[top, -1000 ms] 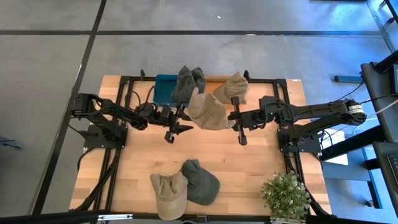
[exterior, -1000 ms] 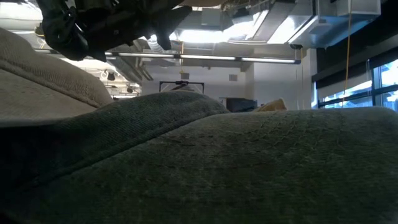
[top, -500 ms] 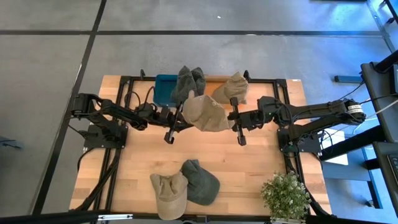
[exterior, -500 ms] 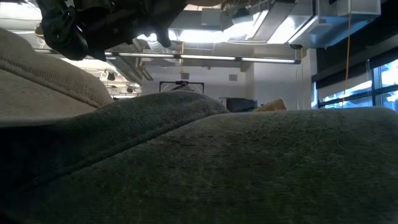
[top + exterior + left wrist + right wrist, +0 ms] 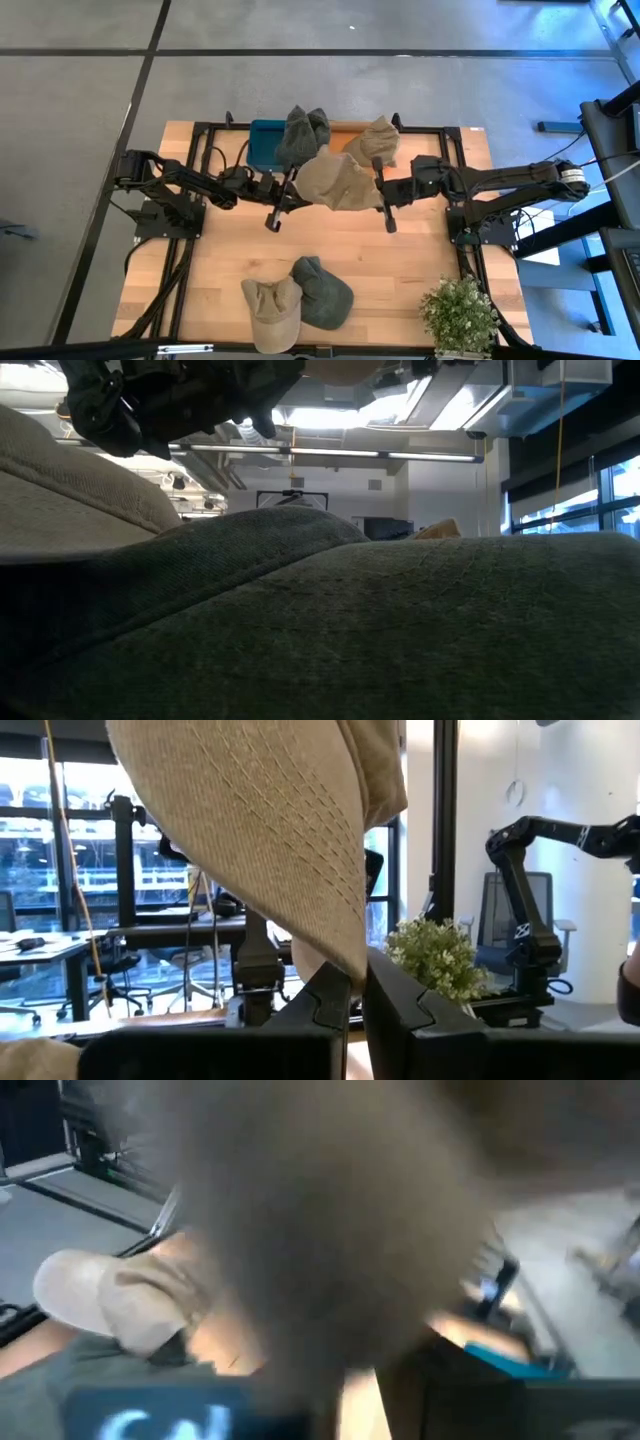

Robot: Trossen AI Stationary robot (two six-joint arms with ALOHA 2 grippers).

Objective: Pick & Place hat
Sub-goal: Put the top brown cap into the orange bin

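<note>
From the high view, a tan cap (image 5: 338, 181) hangs above the middle of the wooden table (image 5: 220, 270), stretched between the two arms: the left gripper (image 5: 288, 194) meets its left edge and the right gripper (image 5: 378, 192) its right edge. Behind it a dark green cap (image 5: 297, 135) drapes over a teal bin (image 5: 264, 146), with another tan cap (image 5: 375, 140) beside it, and at the near edge a tan cap (image 5: 270, 313) and a dark green cap (image 5: 324, 292) lie touching each other, with a small potted plant (image 5: 459, 314) at the near right corner. The low view shows none of that layout; it is filled by the cloth of the near green cap (image 5: 400, 630) and the near tan cap (image 5: 70, 500) pressed close to the lens, with one dark arm (image 5: 160, 400) overhead and a ceiling with lights beyond. The left wrist view gives what the others cannot: the left fingers (image 5: 320, 1005) stand narrow, pinched on the lower edge of the stitched tan brim (image 5: 270, 830), which hangs down into them, and the plant (image 5: 435, 955) and a further robot arm (image 5: 540, 890) stand in the room behind. The right wrist view is almost covered by blurred tan cloth (image 5: 340, 1210) right against the lens, with another tan cap (image 5: 95, 1295) on the table below; whether the right fingers grip the cloth or stand apart cannot be told from it.
</note>
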